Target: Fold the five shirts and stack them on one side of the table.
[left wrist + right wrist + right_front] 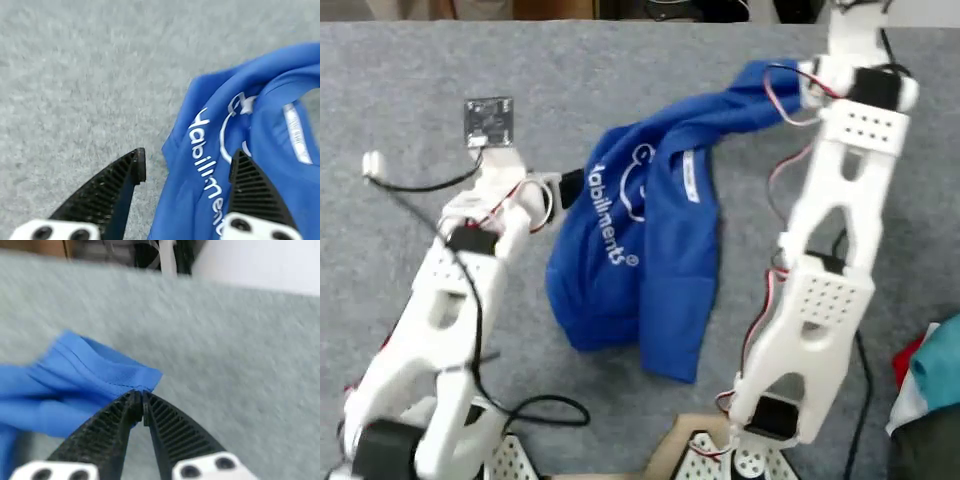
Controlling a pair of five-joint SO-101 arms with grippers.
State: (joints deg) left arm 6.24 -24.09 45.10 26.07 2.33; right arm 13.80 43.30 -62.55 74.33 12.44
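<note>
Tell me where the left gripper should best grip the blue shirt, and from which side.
Grip the shirt at its left edge, beside the white print, coming from the left. That edge bunches up facing the open left gripper, one finger over the cloth. The right gripper pinches a hem at the far side, so an opposite hold would probably spread it.

Right gripper pinching a blue shirt's hem over the grey table

The right gripper [141, 399] has its black ribbed fingers [167, 426] pressed together at the tips, nipping the stitched edge of the blue shirt [92, 372]. The cloth bunches in soft folds, trailing off to one side of the jaws. The grey felt table [240, 345] lies beneath. Past its far edge stand a white wall [260, 260] and some dark clutter [145, 255].
</note>
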